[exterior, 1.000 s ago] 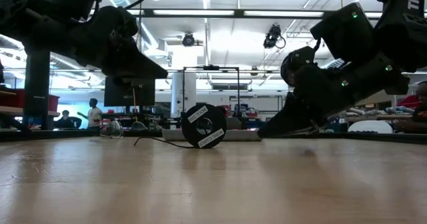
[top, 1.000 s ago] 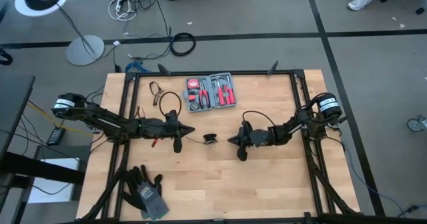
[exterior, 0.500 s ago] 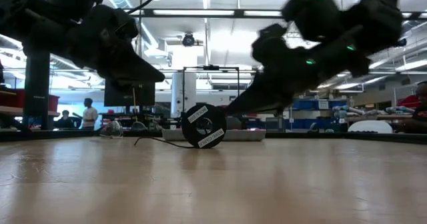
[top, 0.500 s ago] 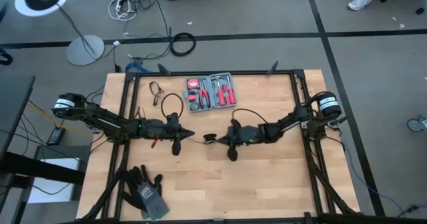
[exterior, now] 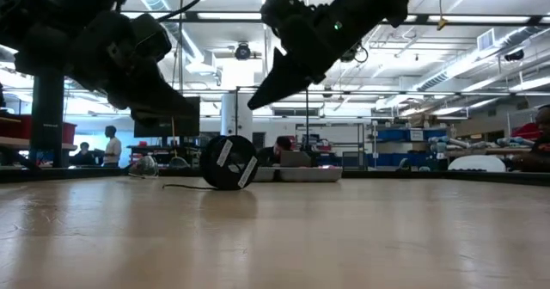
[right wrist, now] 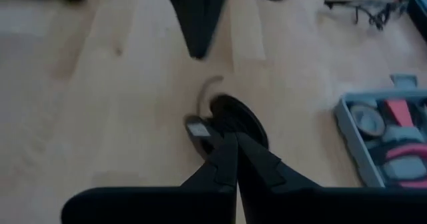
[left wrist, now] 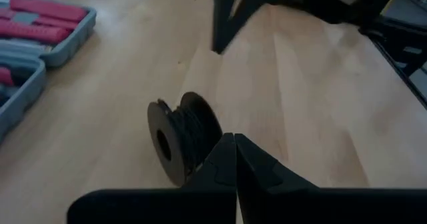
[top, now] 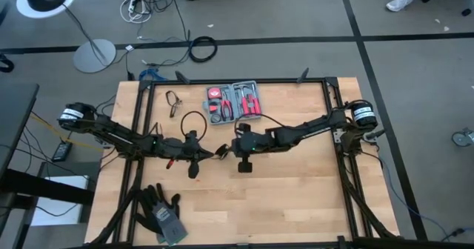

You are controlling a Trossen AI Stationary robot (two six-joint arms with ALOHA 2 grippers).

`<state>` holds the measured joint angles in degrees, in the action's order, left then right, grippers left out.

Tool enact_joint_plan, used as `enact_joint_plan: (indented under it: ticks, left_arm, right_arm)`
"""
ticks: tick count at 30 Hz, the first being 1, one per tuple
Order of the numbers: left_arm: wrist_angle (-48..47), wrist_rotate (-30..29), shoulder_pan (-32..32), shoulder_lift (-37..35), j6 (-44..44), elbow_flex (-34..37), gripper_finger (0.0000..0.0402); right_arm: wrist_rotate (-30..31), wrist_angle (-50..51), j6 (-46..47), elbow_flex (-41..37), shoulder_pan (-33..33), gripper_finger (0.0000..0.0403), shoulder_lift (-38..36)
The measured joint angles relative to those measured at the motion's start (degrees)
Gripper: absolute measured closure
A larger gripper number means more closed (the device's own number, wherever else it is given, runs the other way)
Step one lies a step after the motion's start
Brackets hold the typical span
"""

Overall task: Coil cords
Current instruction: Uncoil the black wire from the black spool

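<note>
The cord is a thin black wire wound on a small black spool [exterior: 228, 162]. The spool stands on its rim on the wooden table, with a loose wire end [exterior: 182, 186] trailing along the boards. My left gripper [exterior: 194, 110] is shut; its tip hangs just left of the spool and higher than it, and the spool [left wrist: 179, 143] shows right beside its fingertips. My right gripper [exterior: 252, 105] is shut too, slanting down from the right, its tip above the spool [right wrist: 230, 121]. In the high view the two tips [top: 212, 154] [top: 224, 151] nearly meet at the table's middle.
An open red tool kit [top: 235, 102] lies at the far middle of the table, with glasses [top: 174, 101] to its left. Grey gloves [top: 163, 212] lie at the near left corner. The near right half of the boards [top: 296, 197] is bare.
My right gripper has swept toward the table's left edge and risen, rolling about its own line, and now stands over the spool. The spool has shifted along the table toward my left gripper and turned a little, still on its rim.
</note>
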<state>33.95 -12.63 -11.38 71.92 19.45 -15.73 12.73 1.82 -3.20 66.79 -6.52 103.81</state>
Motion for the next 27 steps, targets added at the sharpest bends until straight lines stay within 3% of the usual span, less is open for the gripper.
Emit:
enact_joint_plan:
  ticks: [13,20,27]
  left_arm:
    - [-1.8,-2.2,0.0,0.9,5.8,0.0,0.0394]
    - [1.1,-2.3,0.0,5.2,10.7,0.0,0.0334]
    - [5.8,-6.8,0.0,10.1,8.0,-0.9,0.0281]
  right_arm:
    - [-0.8,5.0,0.6,0.1,1.7,0.0367,0.1]
    - [-3.0,13.0,5.6,-0.9,1.7,0.0370,0.1]
    - [-3.8,1.6,13.5,-12.2,-0.3,0.0379,-3.2]
